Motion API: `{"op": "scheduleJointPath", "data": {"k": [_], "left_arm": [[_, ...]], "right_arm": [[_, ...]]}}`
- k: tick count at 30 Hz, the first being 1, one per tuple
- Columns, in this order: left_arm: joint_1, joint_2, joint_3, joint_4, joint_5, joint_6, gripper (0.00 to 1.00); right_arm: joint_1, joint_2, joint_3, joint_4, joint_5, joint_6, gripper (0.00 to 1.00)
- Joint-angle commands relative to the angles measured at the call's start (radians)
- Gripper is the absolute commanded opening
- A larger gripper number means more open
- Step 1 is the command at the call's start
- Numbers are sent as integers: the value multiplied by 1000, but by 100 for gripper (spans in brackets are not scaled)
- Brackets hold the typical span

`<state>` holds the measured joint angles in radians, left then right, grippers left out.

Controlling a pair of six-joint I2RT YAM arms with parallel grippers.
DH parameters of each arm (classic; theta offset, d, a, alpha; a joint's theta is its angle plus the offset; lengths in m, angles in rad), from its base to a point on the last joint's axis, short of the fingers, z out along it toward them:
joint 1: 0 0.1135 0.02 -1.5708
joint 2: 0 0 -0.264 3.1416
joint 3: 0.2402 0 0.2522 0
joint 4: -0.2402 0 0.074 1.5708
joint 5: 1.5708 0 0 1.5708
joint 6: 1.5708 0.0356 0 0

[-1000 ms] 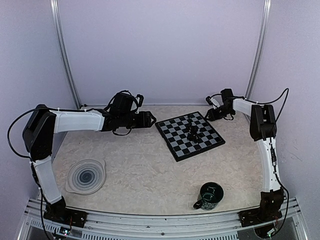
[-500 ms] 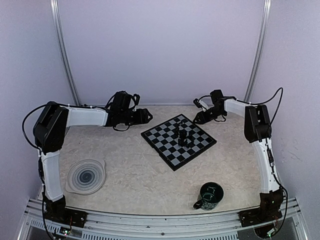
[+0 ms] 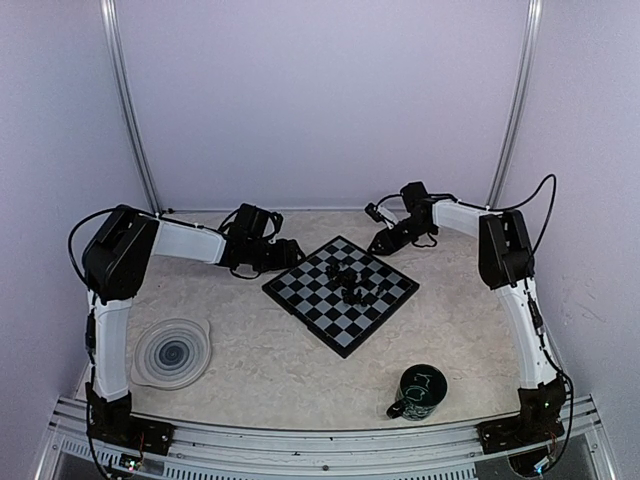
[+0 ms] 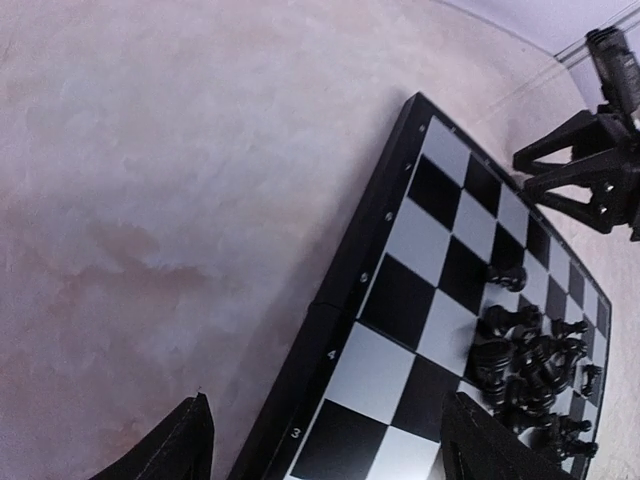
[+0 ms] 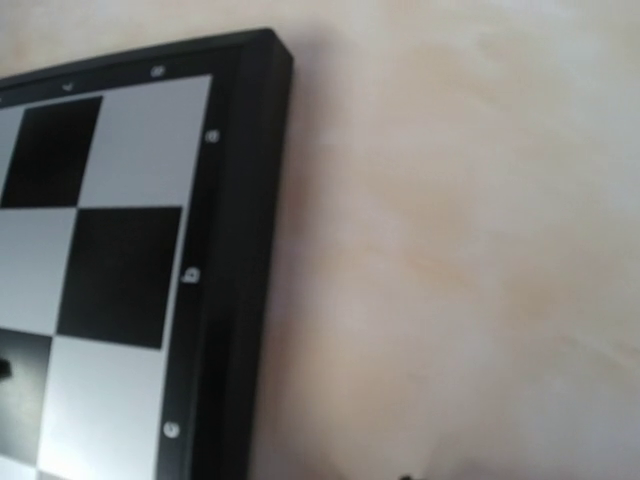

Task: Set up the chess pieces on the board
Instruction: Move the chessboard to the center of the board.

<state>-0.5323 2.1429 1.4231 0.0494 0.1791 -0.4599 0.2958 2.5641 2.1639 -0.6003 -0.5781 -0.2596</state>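
Several chess pieces heaped, left wrist | right wrist: seemingly only board edge

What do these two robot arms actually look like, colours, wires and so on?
The left arm and the right arm match: white tubular links between bulky black joints, thin black cables looping outside. The left end effector and right end effector are black, with two pointed fingers.

Pale lilac walls, beige marbled tabletop, metal corner rails
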Motion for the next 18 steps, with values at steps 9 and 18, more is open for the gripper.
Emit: {"op": "scheduleJointPath", "data": {"k": [9, 18], "left_arm": [[-26, -152, -253, 0, -6, -86, 77], [-135, -281, -363, -35, -23, -139, 77]], "right_arm": [[99, 18, 22, -55, -52, -40, 34], [113, 2, 23, -48, -13, -22, 43]]}}
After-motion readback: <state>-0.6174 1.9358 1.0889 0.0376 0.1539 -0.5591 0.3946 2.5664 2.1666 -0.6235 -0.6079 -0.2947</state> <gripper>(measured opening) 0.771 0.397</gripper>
